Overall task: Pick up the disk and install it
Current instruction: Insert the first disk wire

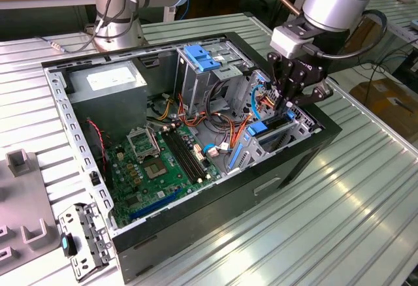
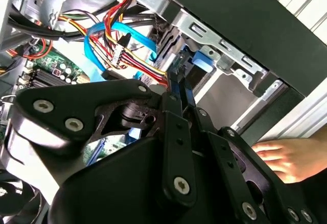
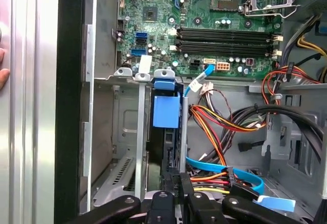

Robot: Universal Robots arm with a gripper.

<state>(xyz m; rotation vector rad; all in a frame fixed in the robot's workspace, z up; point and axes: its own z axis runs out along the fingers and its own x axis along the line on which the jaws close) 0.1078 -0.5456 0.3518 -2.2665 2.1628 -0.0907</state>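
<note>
Apparently gripper (image 1: 287, 103) clamps disk (image 3: 166, 112).

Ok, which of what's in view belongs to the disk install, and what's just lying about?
In the job: the disk, on edge in the drive bay; the gripper at its end.
Lying about: motherboard, power supply box, cage with blue cap, cable bundle, loose bracket, a hand beside the case.
</note>
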